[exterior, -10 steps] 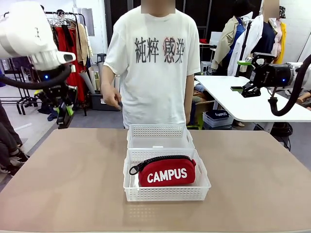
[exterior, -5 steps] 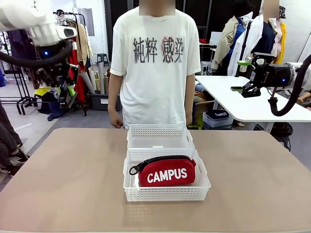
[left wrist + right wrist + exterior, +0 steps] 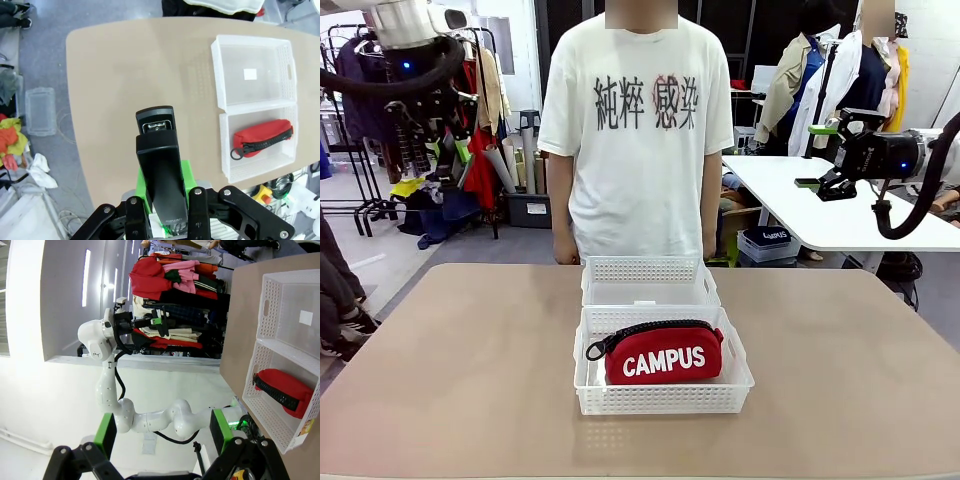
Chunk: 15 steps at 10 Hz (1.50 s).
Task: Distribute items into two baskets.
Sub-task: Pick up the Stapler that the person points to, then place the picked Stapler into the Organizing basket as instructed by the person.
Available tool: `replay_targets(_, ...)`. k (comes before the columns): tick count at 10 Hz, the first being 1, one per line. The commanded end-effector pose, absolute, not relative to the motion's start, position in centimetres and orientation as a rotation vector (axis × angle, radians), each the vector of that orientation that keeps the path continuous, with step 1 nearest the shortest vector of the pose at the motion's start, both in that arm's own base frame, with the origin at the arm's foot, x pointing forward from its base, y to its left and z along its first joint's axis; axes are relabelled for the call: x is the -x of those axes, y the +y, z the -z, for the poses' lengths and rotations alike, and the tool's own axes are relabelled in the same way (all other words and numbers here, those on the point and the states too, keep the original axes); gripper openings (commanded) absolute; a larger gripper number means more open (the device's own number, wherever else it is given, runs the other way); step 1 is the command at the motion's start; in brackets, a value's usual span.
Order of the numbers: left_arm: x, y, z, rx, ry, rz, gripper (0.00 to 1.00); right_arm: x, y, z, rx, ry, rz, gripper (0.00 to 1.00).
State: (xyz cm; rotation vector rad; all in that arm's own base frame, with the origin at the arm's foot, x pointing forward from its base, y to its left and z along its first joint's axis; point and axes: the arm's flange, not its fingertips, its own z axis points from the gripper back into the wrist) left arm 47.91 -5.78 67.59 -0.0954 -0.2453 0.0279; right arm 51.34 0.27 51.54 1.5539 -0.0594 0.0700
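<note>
The red "CAMPUS" pouch (image 3: 665, 355) lies in the near white basket (image 3: 663, 402). The far basket (image 3: 645, 270) touches it and holds no item. High at the back left, over the table's left edge, my left gripper (image 3: 454, 162) is shut on the black stapler (image 3: 156, 150), which sticks out past the green pads (image 3: 186, 176). In the left wrist view both baskets sit far below to the right, the bare one (image 3: 216, 70) and the one (image 3: 225, 155) with the pouch (image 3: 260, 137). My right gripper (image 3: 815, 156) hangs open and holds nothing, high off the table's right side.
A person in a white T-shirt (image 3: 638, 130) stands at the far edge behind the baskets, arms down. A white table (image 3: 820, 215) stands behind on the right, clothes racks (image 3: 470, 90) on the left. Bare tabletop (image 3: 460, 370) spreads on both sides of the baskets.
My left arm has lifted the stapler higher at the back left. The person's hand has dropped to the side. The right arm, pouch and baskets have not moved.
</note>
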Motion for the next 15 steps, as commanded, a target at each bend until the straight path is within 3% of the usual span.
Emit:
replay_targets(1,-48.5,-5.6,-65.7,0.12,-0.304,-0.054,0.0,-51.3,0.2,-51.8,-1.551,-0.063,-0.075,1.0)
replay_targets(2,-47.9,-5.8,-67.6,0.095,-0.245,-0.028,0.0,-51.3,0.2,-51.8,-1.551,-0.063,-0.075,1.0)
replay_targets(15,-47.9,-5.8,-67.6,0.095,-0.245,-0.028,0.0,-51.3,0.2,-51.8,-1.551,-0.063,-0.075,1.0)
